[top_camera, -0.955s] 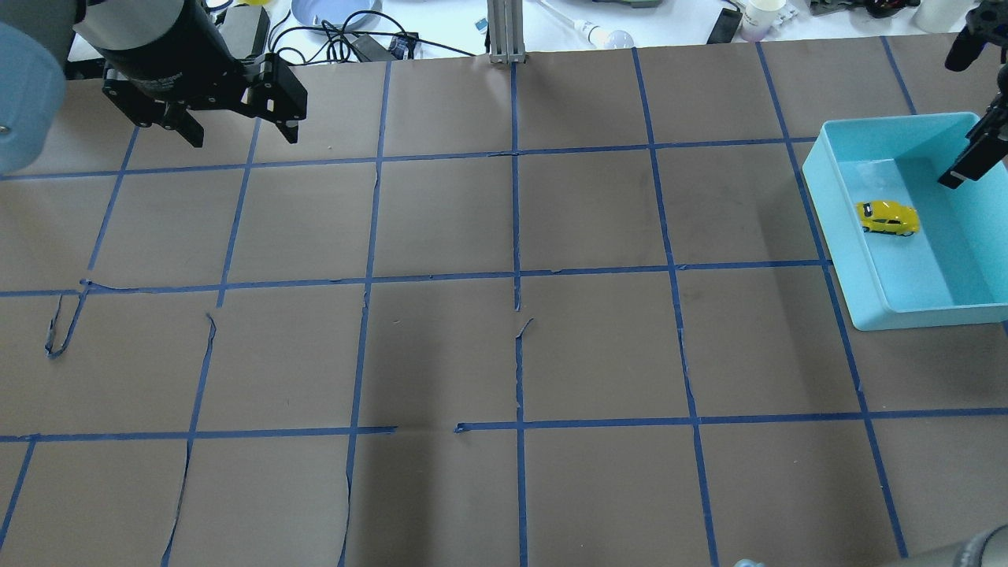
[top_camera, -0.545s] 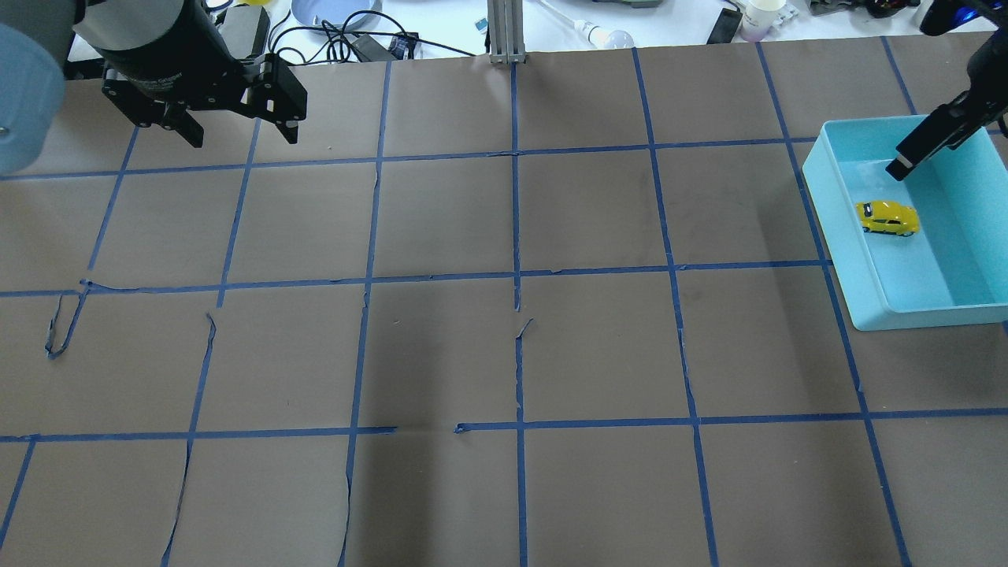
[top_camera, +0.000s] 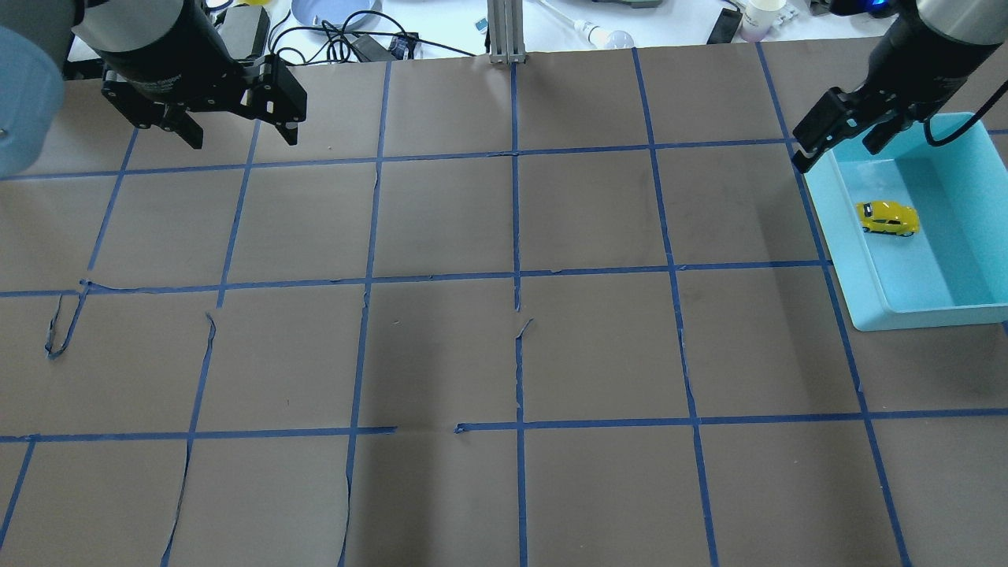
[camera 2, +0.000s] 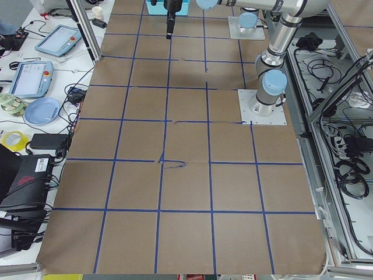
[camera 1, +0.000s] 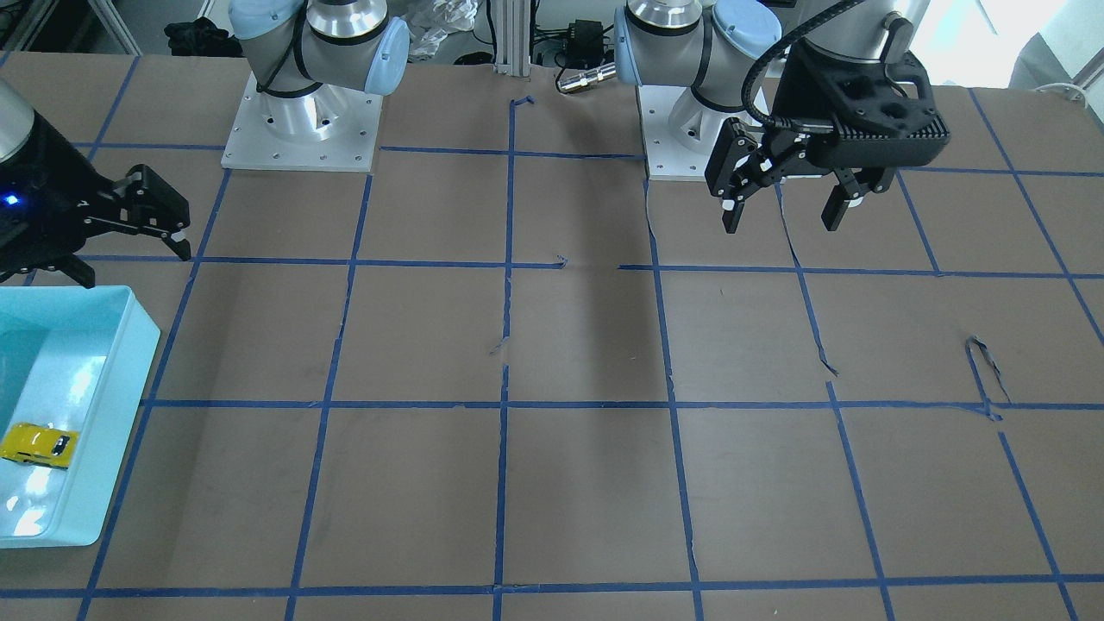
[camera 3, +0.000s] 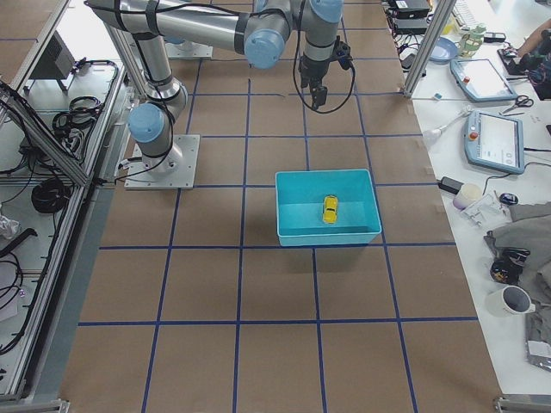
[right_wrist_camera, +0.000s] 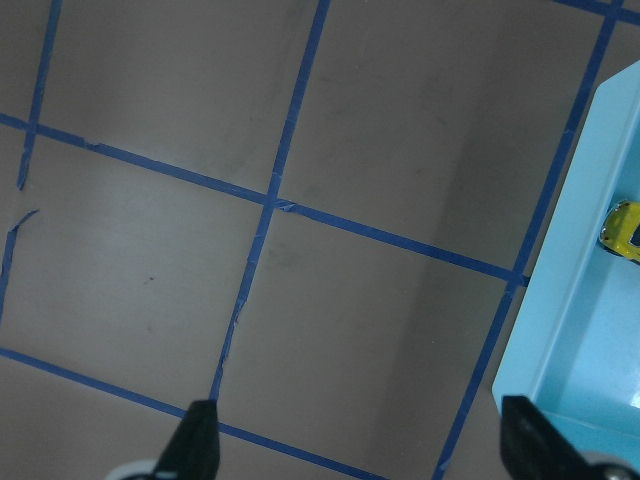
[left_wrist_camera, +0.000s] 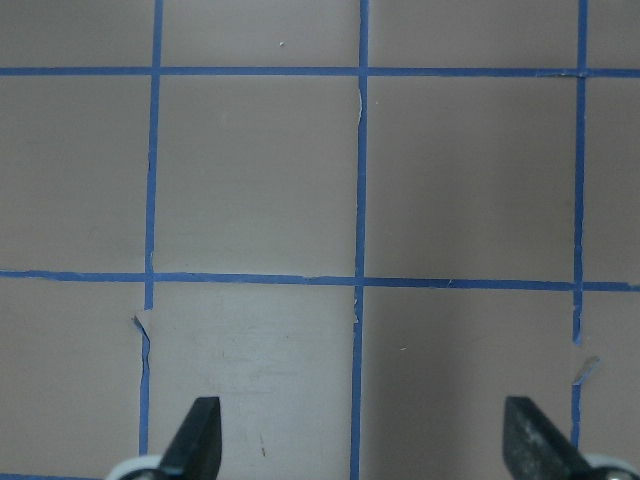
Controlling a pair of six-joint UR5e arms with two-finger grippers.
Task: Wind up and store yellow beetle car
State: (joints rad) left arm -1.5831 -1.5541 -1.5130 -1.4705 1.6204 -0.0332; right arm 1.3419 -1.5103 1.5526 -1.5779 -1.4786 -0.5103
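The yellow beetle car (top_camera: pixel 888 218) lies inside the teal bin (top_camera: pixel 906 319) at the table's right end, on its wheels and free of any gripper. It also shows in the front-facing view (camera 1: pixel 36 444), the right side view (camera 3: pixel 330 207) and at the edge of the right wrist view (right_wrist_camera: pixel 625 230). My right gripper (top_camera: pixel 836 150) is open and empty, above the bin's far left corner, up and left of the car. My left gripper (top_camera: pixel 242 138) is open and empty, above the table's far left part.
The table is brown paper with a grid of blue tape (top_camera: pixel 516 276). Cables, a plate and cups lie beyond the far edge (top_camera: pixel 346 35). A metal post (top_camera: pixel 506 31) stands at the far middle. Both arm bases (camera 1: pixel 302 129) stand at the robot's side.
My right gripper has moved left, from over the bin's inside to over its far left corner. The car and my left gripper have not moved.
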